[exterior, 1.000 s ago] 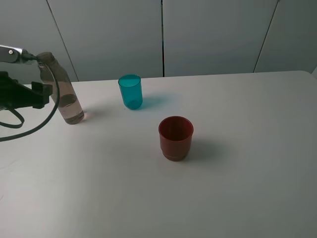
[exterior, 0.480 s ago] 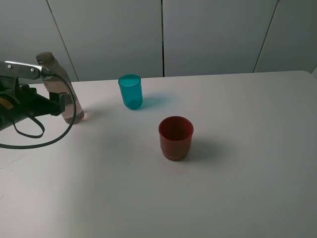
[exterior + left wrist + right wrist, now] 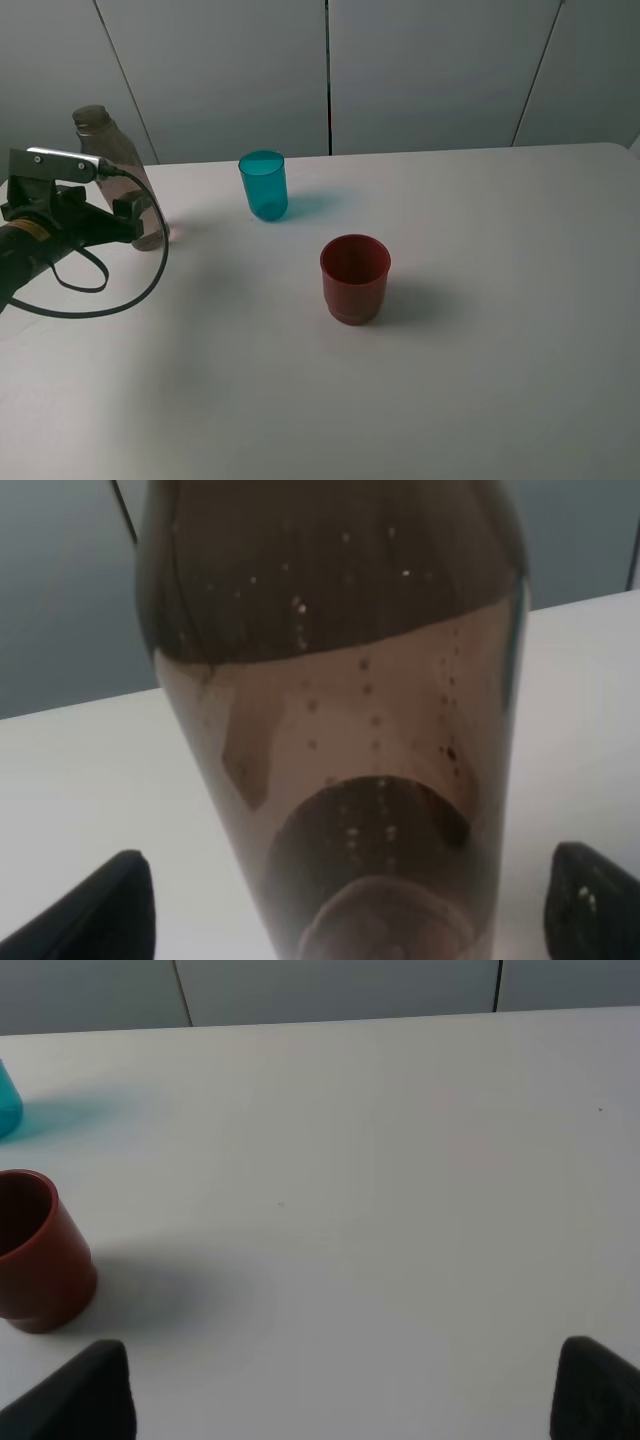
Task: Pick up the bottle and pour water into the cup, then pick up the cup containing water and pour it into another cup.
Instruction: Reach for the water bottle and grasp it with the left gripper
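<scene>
The grey wall panels (image 3: 430, 70) are standing behind the scene; in front of them the white table (image 3: 480, 380) is filling most of the high view. The left arm (image 3: 30, 245) is reaching in from the left edge of this view, low over the table, and a black cable (image 3: 110, 300) is hanging from it in a loop.

The bottle (image 3: 108, 145) is standing upright on the table near the far left corner; the left gripper (image 3: 135, 222) is wide open but still short of the bottle, with its fingers not yet around it. In the left wrist view the bottle (image 3: 340, 730) is filling the middle of the picture, small droplets are clinging to its wall, and both dark fingertips (image 3: 100, 915) are staying apart from it, so nothing is being gripped.

The red cup (image 3: 355, 278) is standing upright near the middle of the table; the teal cup (image 3: 264, 185) is standing upright behind it, to its left, between it and the bottle, and well apart from both.

The right gripper (image 3: 345, 1390) is showing only in its own wrist view; its jaws are spread wide over bare table and are holding nothing; the red cup (image 3: 35, 1260) is standing well off to one side of it.
</scene>
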